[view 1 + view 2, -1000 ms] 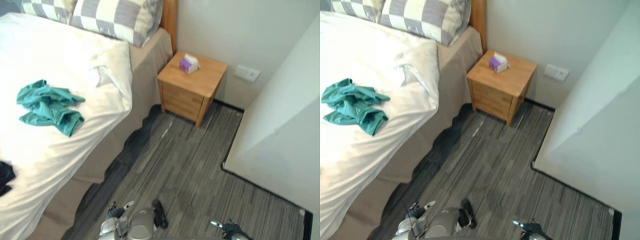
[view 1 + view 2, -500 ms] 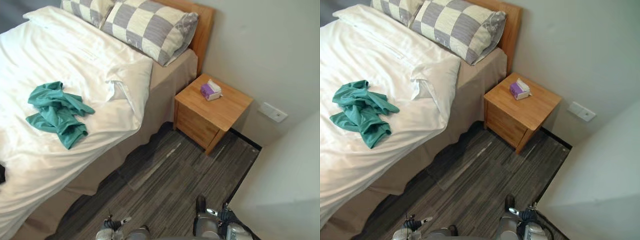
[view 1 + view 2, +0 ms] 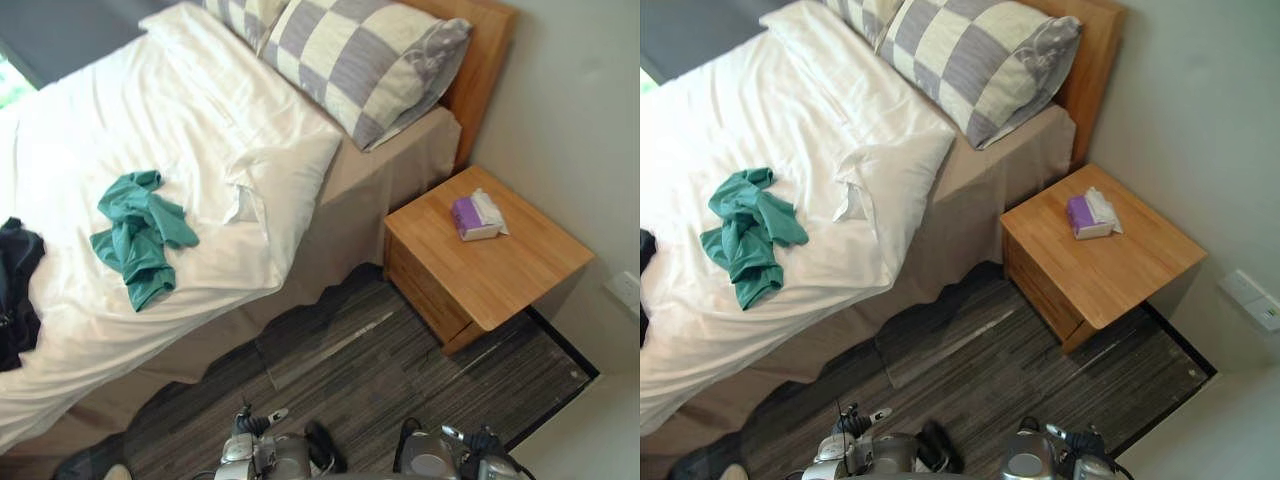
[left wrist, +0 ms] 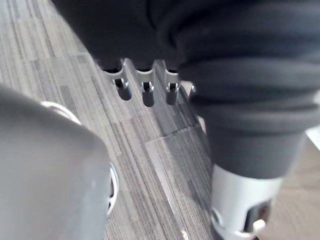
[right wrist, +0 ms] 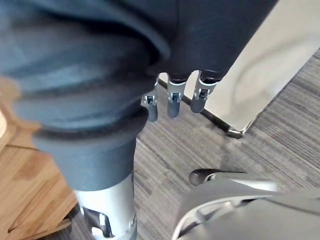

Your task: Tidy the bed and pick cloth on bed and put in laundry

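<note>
Nothing picked yet: I see teal cloth [image 3: 135, 232], dark cloth [image 3: 15, 290] on bed [image 3: 150, 100]; left hand [image 4: 147, 92], right hand [image 5: 172, 102] fingers relaxed, empty.

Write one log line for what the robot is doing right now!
step: nothing picked yet | green cloth: on bed | dark cloth: on bed | left hand: open, empty | right hand: open, empty

A wooden nightstand [image 3: 490, 265] stands on a grey striped carpet floor [image 3: 340, 350], its back against the pale wall [image 3: 1180, 90]. A purple and white tissue box [image 3: 477, 216] sits on its top, nearer the wall side. A white socket [image 3: 1250, 298] is set low in the wall, just beside the nightstand.
</note>
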{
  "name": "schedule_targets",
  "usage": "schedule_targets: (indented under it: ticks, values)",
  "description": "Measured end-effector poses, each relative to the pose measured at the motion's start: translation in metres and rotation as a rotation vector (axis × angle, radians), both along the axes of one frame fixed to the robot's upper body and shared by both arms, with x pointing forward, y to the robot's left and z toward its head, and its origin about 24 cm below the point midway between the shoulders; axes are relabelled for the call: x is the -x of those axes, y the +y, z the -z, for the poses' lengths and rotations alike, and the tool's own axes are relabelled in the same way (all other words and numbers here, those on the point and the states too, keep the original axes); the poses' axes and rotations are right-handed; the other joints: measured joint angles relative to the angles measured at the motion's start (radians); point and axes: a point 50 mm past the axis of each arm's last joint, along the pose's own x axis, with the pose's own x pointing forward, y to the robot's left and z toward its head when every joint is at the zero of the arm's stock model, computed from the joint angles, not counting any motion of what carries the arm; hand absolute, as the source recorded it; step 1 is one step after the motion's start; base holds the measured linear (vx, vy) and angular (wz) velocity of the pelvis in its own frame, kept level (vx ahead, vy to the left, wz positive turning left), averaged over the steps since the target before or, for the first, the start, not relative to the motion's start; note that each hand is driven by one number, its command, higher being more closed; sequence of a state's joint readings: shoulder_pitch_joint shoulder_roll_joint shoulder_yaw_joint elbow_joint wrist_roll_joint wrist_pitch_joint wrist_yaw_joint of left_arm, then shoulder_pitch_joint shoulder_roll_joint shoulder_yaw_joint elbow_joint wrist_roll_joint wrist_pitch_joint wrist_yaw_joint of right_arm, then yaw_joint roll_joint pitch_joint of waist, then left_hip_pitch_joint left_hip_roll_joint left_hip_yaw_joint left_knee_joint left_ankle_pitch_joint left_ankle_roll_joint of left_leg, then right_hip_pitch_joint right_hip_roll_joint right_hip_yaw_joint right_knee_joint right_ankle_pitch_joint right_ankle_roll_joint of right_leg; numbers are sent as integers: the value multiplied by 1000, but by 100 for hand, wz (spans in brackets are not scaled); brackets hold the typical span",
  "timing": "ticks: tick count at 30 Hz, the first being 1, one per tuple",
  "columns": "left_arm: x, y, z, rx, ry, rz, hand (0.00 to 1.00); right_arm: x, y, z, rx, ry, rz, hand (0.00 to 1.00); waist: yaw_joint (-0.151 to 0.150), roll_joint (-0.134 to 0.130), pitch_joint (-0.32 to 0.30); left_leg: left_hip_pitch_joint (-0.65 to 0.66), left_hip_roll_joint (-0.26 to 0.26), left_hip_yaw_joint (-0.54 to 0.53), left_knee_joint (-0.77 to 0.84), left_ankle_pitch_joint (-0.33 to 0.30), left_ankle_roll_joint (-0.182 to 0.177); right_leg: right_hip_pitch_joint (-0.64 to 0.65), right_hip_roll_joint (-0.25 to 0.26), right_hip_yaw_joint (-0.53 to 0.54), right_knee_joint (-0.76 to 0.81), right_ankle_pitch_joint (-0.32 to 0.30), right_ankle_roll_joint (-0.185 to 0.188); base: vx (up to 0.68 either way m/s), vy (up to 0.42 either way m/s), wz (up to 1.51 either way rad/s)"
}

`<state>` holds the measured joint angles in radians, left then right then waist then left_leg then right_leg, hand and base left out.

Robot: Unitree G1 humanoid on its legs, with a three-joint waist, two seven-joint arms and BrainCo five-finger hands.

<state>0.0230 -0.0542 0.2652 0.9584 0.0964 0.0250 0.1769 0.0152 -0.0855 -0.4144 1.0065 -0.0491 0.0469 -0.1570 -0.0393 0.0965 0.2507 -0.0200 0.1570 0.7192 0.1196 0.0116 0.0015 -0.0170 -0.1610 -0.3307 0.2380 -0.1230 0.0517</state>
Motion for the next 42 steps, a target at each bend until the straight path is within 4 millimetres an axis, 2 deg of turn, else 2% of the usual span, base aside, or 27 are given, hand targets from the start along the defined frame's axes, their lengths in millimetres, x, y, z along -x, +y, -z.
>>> schedule_targets:
  ticks: [1, 2, 3, 4, 5, 6, 7, 8, 10, 11, 12, 13, 14, 15, 17, 18, 19, 27, 33, 34, 36, 37, 38, 39, 40, 41, 42]
  values:
    - [-2, -1, 0, -4, -2, 19, 0, 4, 3, 2, -15, 5, 24, 0, -3, -10, 1, 37, -38, -29, -84, 13, 14, 19, -9, -18, 7, -7, 12, 169, 84, 49]
    - [-2, -1, 0, -10, -1, 35, 0, 6, 5, 3, -23, 7, 28, 0, -2, -15, -1, 45, -47, -36, -101, 18, 9, 22, -16, -27, 17, -11, 17, 189, 90, 65]
    - [-3, -1, -1, -21, 1, 65, 0, 12, 6, 5, -31, 16, 48, 0, -3, -20, 0, 67, -65, -63, -127, 18, 9, 19, -38, -33, 86, -23, 36, 160, 58, 72]
    - [-2, -3, 0, -29, 11, 98, 0, 17, 5, 5, -29, 25, 55, 0, -6, -21, 0, 94, -77, -95, -143, 11, 18, -17, -64, -20, 236, -28, 43, 189, 50, 82]
    - [-1, -2, 1, -38, 17, 121, 0, 20, 5, 6, -30, 27, 59, 0, -6, -28, -1, 107, -79, -119, -146, 4, 28, -64, -77, 10, 348, -41, 52, 185, 14, 76]
    - [0, 0, 1, -52, 27, 140, 0, 20, 6, 5, -28, 23, 58, 0, -11, -37, -6, 111, -77, -140, -144, 1, 32, -93, -76, 58, 395, -67, 57, 182, -48, 83]
    - [1, 5, 1, -70, 37, 154, 0, 19, 8, 5, -31, 20, 49, 0, -12, -35, -6, 111, -64, -172, -145, 2, 30, -120, -45, 116, 374, -100, 58, 151, -88, 77]
    - [2, 7, 1, -74, 42, 156, 0, 18, 8, 5, -31, 20, 47, 0, -10, -35, -6, 111, -59, -186, -144, 3, 29, -129, -34, 133, 350, -102, 62, 147, -145, 90]
    - [6, 10, 3, -78, 59, 152, 0, 19, 9, 6, -35, 22, 47, 0, -10, -38, -7, 109, -37, -249, -145, 10, 11, -141, 14, 226, 188, -94, 62, 124, -210, 89]
    - [6, 11, 3, -80, 60, 155, 0, 19, 12, 7, -39, 27, 37, 0, -10, -49, -11, 101, -33, -290, -151, 19, -12, -142, 35, 310, 56, -50, 59, 90, -196, 82]
    - [6, 12, 3, -83, 60, 155, 0, 20, 14, 7, -46, 30, 38, 0, -10, -61, -13, 101, -39, -303, -154, 23, -22, -138, 39, 341, 9, -23, 57, 109, -278, 92]
    - [5, 18, 2, -93, 61, 157, 0, 23, 21, 10, -68, 40, 43, 0, -11, -109, -19, 103, -62, -329, -170, 33, -44, -124, 22, 391, -65, 75, 75, 56, -271, 79]
    - [7, 15, 4, -76, 70, 163, 0, 25, 21, 11, -73, 45, 55, 0, -14, -91, -22, 138, -60, -349, -222, 52, -81, -115, 27, 358, -50, 109, 65, 89, -316, 74]
    - [8, 12, 4, -69, 72, 170, 0, 26, 18, 10, -68, 45, 61, 0, -14, -84, -23, 138, -48, -339, -222, 55, -86, -112, 34, 350, -54, 101, 63, 149, -300, 41]
    - [9, 1, 6, -34, 77, 193, 0, 23, 11, 8, -49, 37, 54, 0, -11, -46, -32, 138, 3, -332, -222, 62, -97, -100, 76, 326, -72, 94, 59, 157, -219, 5]
    - [10, 1, 6, -36, 80, 198, 0, 23, 11, 8, -47, 37, 50, 0, -12, -45, -33, 141, 9, -332, -222, 62, -97, -92, 82, 322, -78, 94, 56, 45, -99, -2]
    - [9, 7, 6, -78, 91, 265, 0, 26, 20, 10, -48, 66, -34, 0, -2, -80, -76, 145, -17, -327, -222, 50, -116, 13, 66, 305, -274, 197, 46, 0, 0, 0]
    - [10, 8, 6, -68, 90, 240, 0, 27, 19, 11, -48, 68, -31, 0, -1, -79, -77, 146, -16, -324, -222, 47, -113, 14, 68, 304, -278, 197, 46, 0, 0, 0]
    - [24, 19, 9, 7, 100, 17, 0, 29, 20, 11, -51, 73, -30, 0, 10, -79, -77, 163, -1, -339, -212, 40, -116, 42, 77, 280, -274, 182, 37, 5, -8, 9]
    - [24, 20, 9, 14, 96, -12, 0, 30, 19, 11, -50, 74, -31, 0, 13, -80, -76, 153, 8, -341, -182, 20, -121, 43, 80, 280, -265, 163, 30, 0, 0, 0]
    - [26, 26, 8, 40, 67, -122, 0, 36, 18, 12, -44, 90, -51, 0, 34, -82, -75, 63, 65, -355, 66, -86, -177, 33, 82, 278, -213, 122, 25, -6, -2, 3]
    - [26, 27, 7, 43, 61, -145, 0, 37, 19, 12, -49, 96, -61, 0, 37, -87, -76, 28, 74, -356, 138, -90, -180, 34, 75, 276, -209, 117, 23, -4, -18, 16]
    - [21, 30, 4, 40, 29, -168, 0, 37, 24, 14, -67, 97, -73, 0, 41, -103, -70, -23, 77, -352, 247, -55, -183, 42, 50, 273, -205, 113, 27, 5, -32, 18]
    - [20, 31, 4, 38, 21, -171, 0, 38, 24, 14, -68, 99, -73, 0, 45, -108, -68, -38, 73, -350, 278, -33, -181, 48, 38, 273, -207, 113, 27, 34, -37, 13]
    - [19, 29, 3, 43, 15, -176, 0, 39, 25, 14, -70, 104, -76, 0, 55, -121, -65, -71, 66, -335, 321, -18, -163, 59, 10, 279, -210, 110, 30, 47, -5, 5]
    - [20, 28, 4, 48, 19, -179, 0, 38, 23, 14, -67, 102, -78, 0, 55, -112, -69, -66, 54, -330, 291, -32, -147, 61, 3, 279, -214, 109, 31, 61, 42, 7]
    - [23, 22, 6, 65, 28, -184, 0, 37, 18, 12, -53, 99, -79, 0, 54, -90, -73, -47, 26, -337, 168, -41, -133, 64, -1, 281, -229, 113, 36, 45, 68, 2]
